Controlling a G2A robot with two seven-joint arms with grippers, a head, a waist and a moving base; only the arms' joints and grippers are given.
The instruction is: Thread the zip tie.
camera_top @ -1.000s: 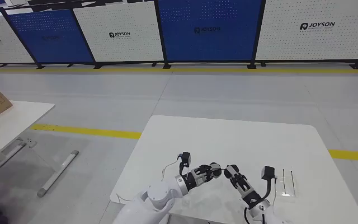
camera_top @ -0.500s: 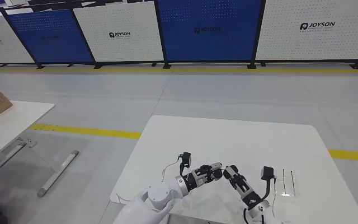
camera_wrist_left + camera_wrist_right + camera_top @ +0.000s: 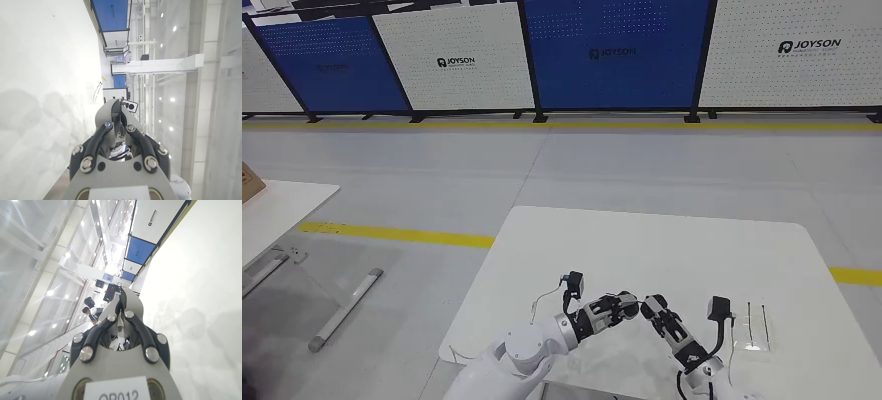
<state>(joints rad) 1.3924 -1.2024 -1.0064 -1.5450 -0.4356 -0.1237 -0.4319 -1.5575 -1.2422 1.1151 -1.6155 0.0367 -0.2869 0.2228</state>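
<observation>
Grey fingers [image 3: 103, 115] of left end effector [image 3: 120, 101] and right end effector [image 3: 121, 293] sit closed, contents hidden; I count two zip ties [image 3: 750, 320] on the bench [image 3: 642, 240].

The tabletop [image 3: 642, 250] is white, matt and rectangular with rounded corners. It stands on a pale grey floor [image 3: 442, 180] crossed by a yellow line [image 3: 392, 234]. Near its right edge, on the robot's side, two thin black zip ties [image 3: 750, 322] lie flat, side by side and roughly parallel. They are close but not touching, each with a small dark knob at its far end. At their near ends sits a small glossy, see-through patch [image 3: 754, 346]; what it is cannot be told. From the left wrist the ties show as slightly curved strands near the rim.
</observation>
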